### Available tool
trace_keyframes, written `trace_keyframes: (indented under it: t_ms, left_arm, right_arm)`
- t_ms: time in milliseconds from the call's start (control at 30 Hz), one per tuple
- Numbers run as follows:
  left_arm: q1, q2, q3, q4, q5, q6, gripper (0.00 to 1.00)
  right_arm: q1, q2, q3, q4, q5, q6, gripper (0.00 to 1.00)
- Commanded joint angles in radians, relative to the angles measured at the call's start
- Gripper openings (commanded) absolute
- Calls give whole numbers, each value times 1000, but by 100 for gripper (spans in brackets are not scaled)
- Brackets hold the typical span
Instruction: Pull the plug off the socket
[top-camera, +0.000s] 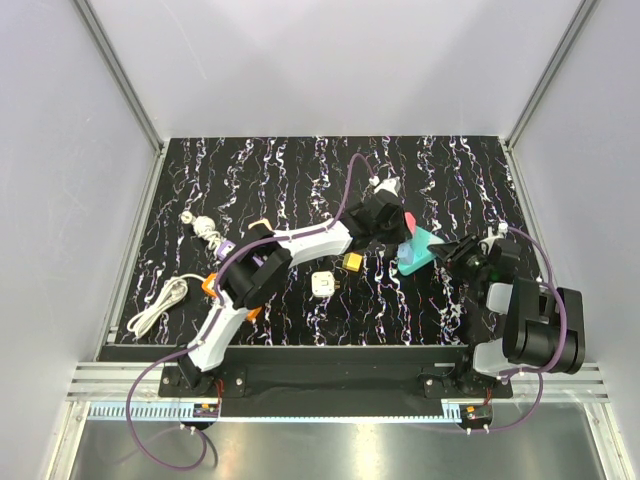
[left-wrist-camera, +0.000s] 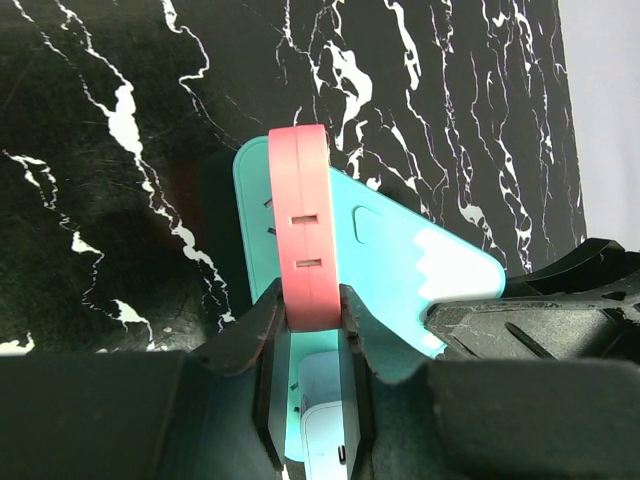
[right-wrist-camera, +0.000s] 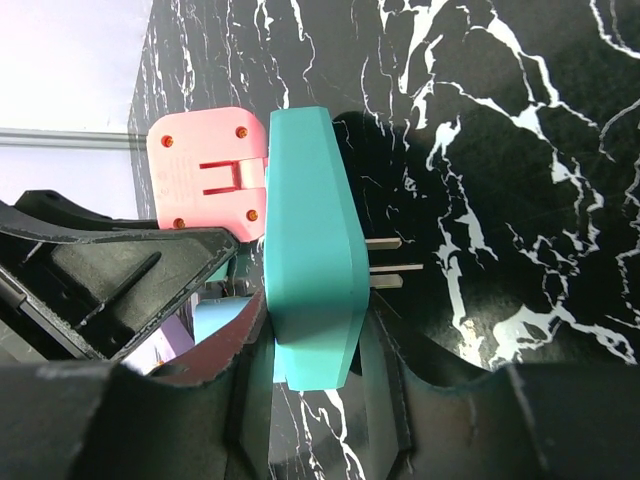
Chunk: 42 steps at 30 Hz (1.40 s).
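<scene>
top view, left to right. black marbled table (top-camera: 250, 170) with a coiled white cable (top-camera: 160, 305) at its left edge; up from it, a small white fitting (top-camera: 205, 232) on a short cord; an orange piece (top-camera: 209, 285) shows beside the left arm's (top-camera: 300, 240) elbow. near the middle lie a white adapter (top-camera: 323, 284) and, just right of it, a yellow and black plug (top-camera: 352, 262), neither of them touched.

right of centre, the left gripper (left-wrist-camera: 310, 305) is closed tight on the pink plug (left-wrist-camera: 308, 240); in the left wrist view its two fingers (left-wrist-camera: 262, 330) press the plug's flat sides near the lower end, two slots showing on the plug's narrow edge. the plug stands edge-on against the face of the teal socket (top-camera: 422, 252), flush with it and not separated.

the right gripper (right-wrist-camera: 315, 340) comes in from the right and is clamped on the teal socket, one finger (right-wrist-camera: 235, 350) on each broad face. in the right wrist view the pink plug lies flat against the socket's left face, while three metal prongs (right-wrist-camera: 388, 262) stick out of the socket's opposite face towards the right. the two grippers are close together, nearly touching at the socket.
</scene>
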Motion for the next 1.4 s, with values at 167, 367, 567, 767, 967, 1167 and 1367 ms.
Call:
trace_keyframes:
  t_ms: [167, 367, 567, 767, 967, 1167, 1367]
  left_arm:
    - [-20, -128, -9, 21, 3, 9, 0]
    - [-57, -179, 0, 27, -87, 61, 0]
    - [-77, -205, -28, 60, -142, 66, 0]
    - [-75, -224, -58, 121, -152, 31, 0]
    - [-58, -162, 113, 31, -113, 35, 0]
    - [-34, -139, 169, -29, -69, -15, 0]
    - [-35, -248, 60, -63, -142, 54, 0]
  right_arm:
    - [38, -27, 50, -138, 168, -41, 0]
    - [69, -44, 67, -215, 256, -49, 0]
    - [74, -56, 70, -234, 285, -49, 0]
    - [83, -62, 71, -243, 297, -53, 0]
    - [86, -58, 74, -244, 293, -58, 0]
    - [87, -55, 79, -246, 285, -61, 0]
    - [87, -58, 79, -243, 285, -63, 0]
